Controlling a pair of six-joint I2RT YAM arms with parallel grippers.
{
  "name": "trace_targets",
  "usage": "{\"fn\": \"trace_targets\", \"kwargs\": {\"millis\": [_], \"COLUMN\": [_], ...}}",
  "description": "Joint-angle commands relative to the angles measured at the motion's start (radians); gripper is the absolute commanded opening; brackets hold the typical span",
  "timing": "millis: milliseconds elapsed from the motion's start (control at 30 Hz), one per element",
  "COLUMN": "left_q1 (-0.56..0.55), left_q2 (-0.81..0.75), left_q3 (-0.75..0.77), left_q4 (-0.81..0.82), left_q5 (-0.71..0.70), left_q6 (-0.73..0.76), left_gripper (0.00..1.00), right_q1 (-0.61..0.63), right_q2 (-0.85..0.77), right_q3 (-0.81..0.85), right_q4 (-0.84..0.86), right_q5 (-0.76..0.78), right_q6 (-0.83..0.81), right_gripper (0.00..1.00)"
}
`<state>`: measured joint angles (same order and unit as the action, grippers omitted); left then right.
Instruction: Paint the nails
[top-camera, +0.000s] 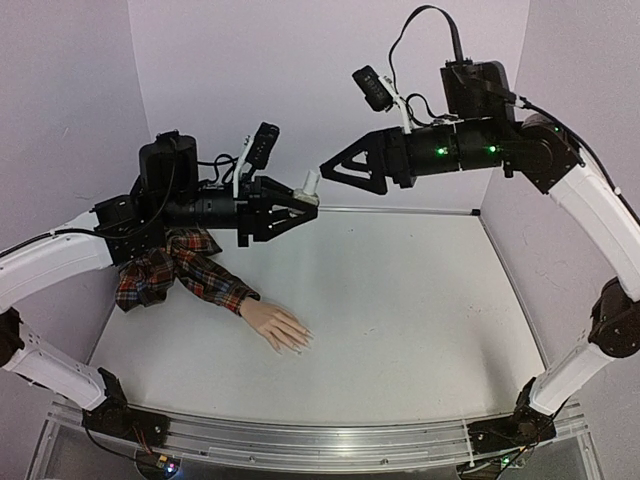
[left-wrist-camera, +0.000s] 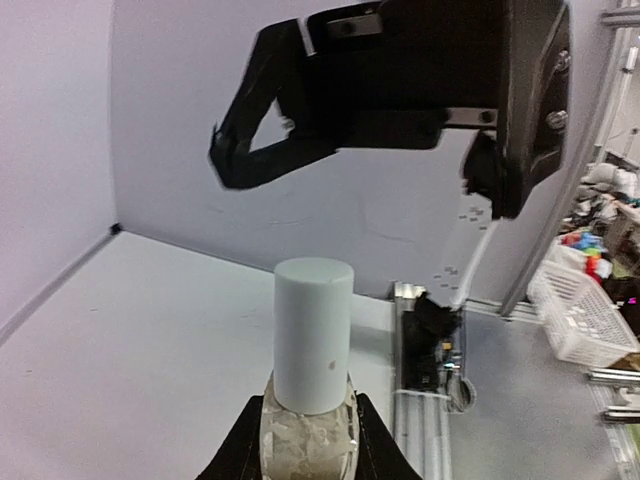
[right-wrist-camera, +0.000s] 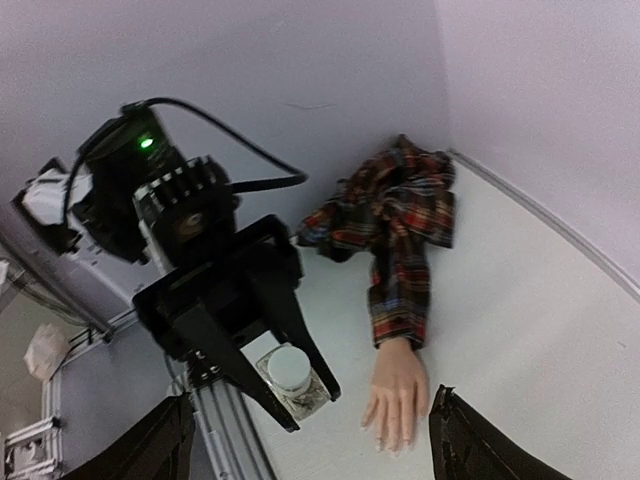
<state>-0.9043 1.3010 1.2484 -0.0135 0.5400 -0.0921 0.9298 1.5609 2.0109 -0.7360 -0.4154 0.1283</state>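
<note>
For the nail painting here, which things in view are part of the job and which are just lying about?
Part of the job:
- nails on the mannequin hand
- small white-capped bottle, clamped in the left gripper
- right gripper, open near the cap

Lying about:
- plaid sleeve, bunched behind the hand
- white basket, off the table
</note>
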Motion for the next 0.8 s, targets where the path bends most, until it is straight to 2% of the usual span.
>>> {"fn": "trace_targets", "kwargs": {"millis": [0,167,433,500,600,767], "left_q1": [-0.004,-0.004,-0.003,-0.003,-0.002,-0.003], "left_q2": [-0.035,-0.028,0.000,0.001,-0.002,-0.026], "left_q3": [0.015,0.024,0.052,0.054,0.058,0.055], "left_q4": [0.067,0.082,0.085,0.087,0.085,0.073], "left_q5": [0.294,0.366,0.390,0.387,0.352,0.177], "left_q6": [-0.107,-0.131,-0.135,-0.134,-0.126,-0.095], "left_gripper": [0.00,0.00,0.00,0.00,0.00,0.00], "right_q1": [-0.008,-0.008,-0.008,-0.008,-0.008,-0.008], "right_q2": [0.018,0.070,0.116,0.123,0.128,0.108], "right_q3": [0.008,0.061,0.100,0.103,0.099,0.060], "right_q4": [0.006,0.017,0.032,0.037,0.040,0.054], "right_q5": [-0.418,-0.562,-0.574,-0.574,-0.556,-0.469], "right_q6": [-0.088,-0.067,-0.034,-0.029,-0.027,-0.035], "right_gripper": [0.81,0.69,0.56,0.48,0.31,0.12]}}
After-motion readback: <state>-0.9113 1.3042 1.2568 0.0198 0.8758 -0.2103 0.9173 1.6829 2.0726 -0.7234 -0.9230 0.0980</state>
